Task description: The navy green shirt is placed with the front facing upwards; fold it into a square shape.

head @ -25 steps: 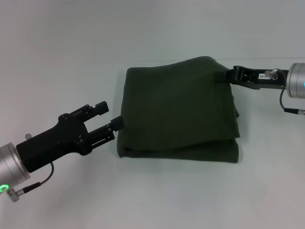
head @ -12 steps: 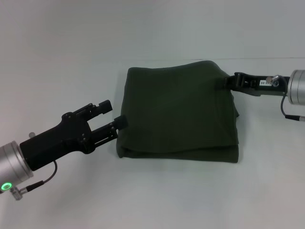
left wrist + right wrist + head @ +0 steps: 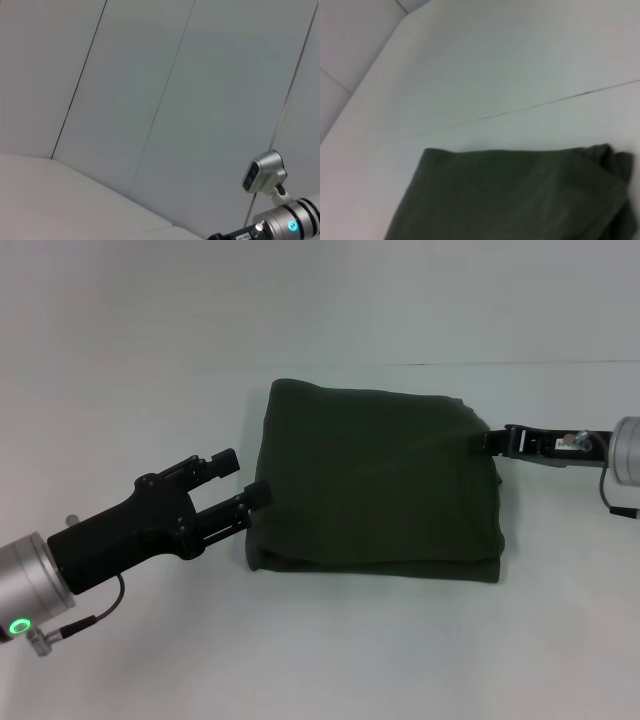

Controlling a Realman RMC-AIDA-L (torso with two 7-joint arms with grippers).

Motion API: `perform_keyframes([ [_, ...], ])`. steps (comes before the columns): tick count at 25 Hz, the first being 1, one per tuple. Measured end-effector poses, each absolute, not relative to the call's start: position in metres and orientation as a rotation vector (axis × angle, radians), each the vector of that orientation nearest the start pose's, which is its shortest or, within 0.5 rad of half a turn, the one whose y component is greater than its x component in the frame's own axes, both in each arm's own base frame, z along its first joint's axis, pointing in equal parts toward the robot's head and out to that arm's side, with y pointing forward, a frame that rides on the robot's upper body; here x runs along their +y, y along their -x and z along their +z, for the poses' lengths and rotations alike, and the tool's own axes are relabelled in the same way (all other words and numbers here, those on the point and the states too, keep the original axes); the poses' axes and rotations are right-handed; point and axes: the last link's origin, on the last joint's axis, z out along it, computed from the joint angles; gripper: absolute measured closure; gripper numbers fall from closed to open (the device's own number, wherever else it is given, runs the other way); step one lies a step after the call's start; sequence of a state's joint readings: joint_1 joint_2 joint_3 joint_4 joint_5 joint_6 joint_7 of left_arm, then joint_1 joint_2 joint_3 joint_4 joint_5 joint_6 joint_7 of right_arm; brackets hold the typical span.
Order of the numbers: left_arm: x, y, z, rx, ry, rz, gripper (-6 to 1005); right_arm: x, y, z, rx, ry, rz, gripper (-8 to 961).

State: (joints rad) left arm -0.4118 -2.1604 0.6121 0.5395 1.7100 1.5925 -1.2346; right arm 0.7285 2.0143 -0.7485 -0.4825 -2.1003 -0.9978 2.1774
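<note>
The navy green shirt (image 3: 375, 485) lies folded into a roughly square, several-layered bundle in the middle of the white table; its lettering and label are hidden. In the right wrist view the navy green shirt (image 3: 520, 195) fills the lower part of the picture. My left gripper (image 3: 243, 480) stands open at the bundle's left edge, its lower fingertip (image 3: 258, 494) well above the cloth. At the far right corner of the bundle my right gripper (image 3: 490, 440) is low and shut on the cloth's edge.
The white table (image 3: 330, 640) runs all round the bundle, with a thin seam (image 3: 545, 102) behind it. A pale panelled wall (image 3: 150, 100) stands at the back. The left wrist view shows only that wall, the table and the right arm's wrist (image 3: 280, 222).
The right gripper has sunk and moved right, bringing the raised far right corner of the shirt down flat. The left gripper has crept a little closer to the bundle's left edge.
</note>
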Motion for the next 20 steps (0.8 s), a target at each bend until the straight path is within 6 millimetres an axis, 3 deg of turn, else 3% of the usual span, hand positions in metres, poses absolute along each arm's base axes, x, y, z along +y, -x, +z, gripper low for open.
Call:
perform_keyframes([
  [3,0.3,0.266,-0.016,-0.714,2.396,-1.144,278,0.42,-0.279,0.005,1.522,2.085,0.513,878],
  [13,0.302,0.264,-0.019,-0.722,2.396,-1.149,278,0.424,-0.285,0.034,1.582,2.05,0.529,408],
  [18,0.304,0.263,-0.019,-0.72,2.395,-1.147,278,0.424,-0.28,0.034,1.658,2.033,0.551,194],
  [20,0.305,0.263,-0.019,-0.72,2.389,-1.139,277,0.424,-0.279,0.03,1.668,2.035,0.554,195],
])
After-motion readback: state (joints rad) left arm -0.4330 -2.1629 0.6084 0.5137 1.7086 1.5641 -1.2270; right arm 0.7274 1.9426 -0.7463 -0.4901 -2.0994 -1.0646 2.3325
